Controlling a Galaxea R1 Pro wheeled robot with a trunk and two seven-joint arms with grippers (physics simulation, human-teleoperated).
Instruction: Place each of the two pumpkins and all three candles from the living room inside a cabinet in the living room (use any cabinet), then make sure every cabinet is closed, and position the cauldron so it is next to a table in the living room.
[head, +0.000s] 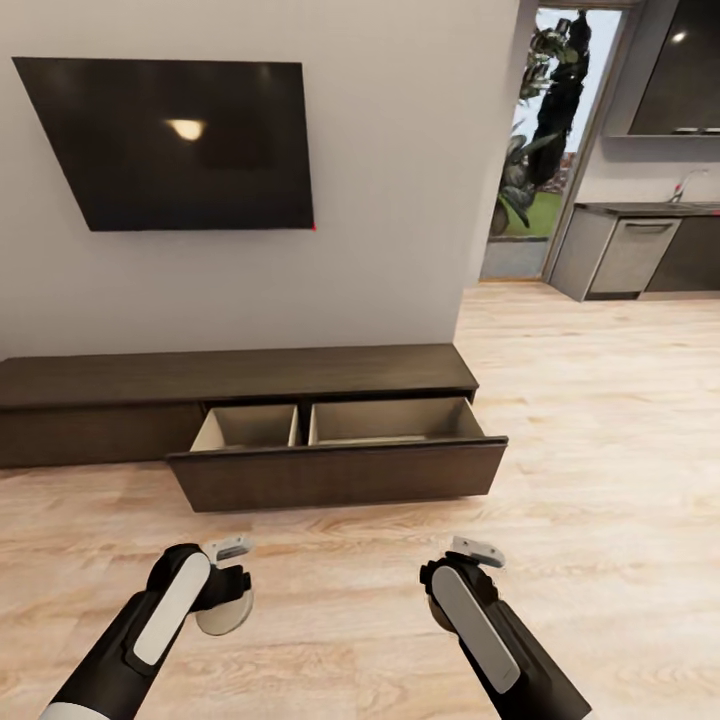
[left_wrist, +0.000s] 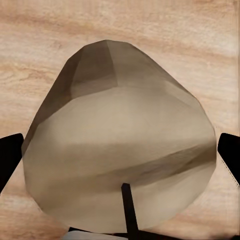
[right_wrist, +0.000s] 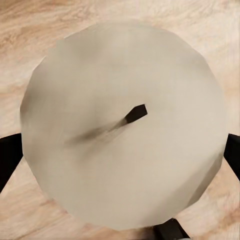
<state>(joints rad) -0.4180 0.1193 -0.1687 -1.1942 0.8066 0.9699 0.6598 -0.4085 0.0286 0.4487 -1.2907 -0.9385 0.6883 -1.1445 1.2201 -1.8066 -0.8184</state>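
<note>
1. The cabinet (head: 240, 385) runs low along the white wall – long, dark brown wood, flat fronts with no handles.
2. Its drawer (head: 340, 470) stands pulled out, showing two pale light-wood compartments side by side with a thin divider between them.
3. Left gripper (head: 222, 590) hangs low over the plank floor (head: 600, 450), in front of the drawer and well short of it. Its jaws are clamped on a candle (left_wrist: 120, 150) – a stubby beige cylinder, faceted, with a dark wick (left_wrist: 129, 207) at the top end.
4. In the head view that candle shows as a pale disc under the left wrist.
5. Right gripper (head: 462, 585) sits level with the left one, likewise short of the drawer. Black fingers (right_wrist: 9, 157) press on either side of a second candle (right_wrist: 125, 125): round cream top, matte, short dark wick (right_wrist: 136, 113) leaning off centre.
6. Above the cabinet a flat black TV (head: 175, 140) hangs on the wall, glossy, catching one lamp reflection.
</note>
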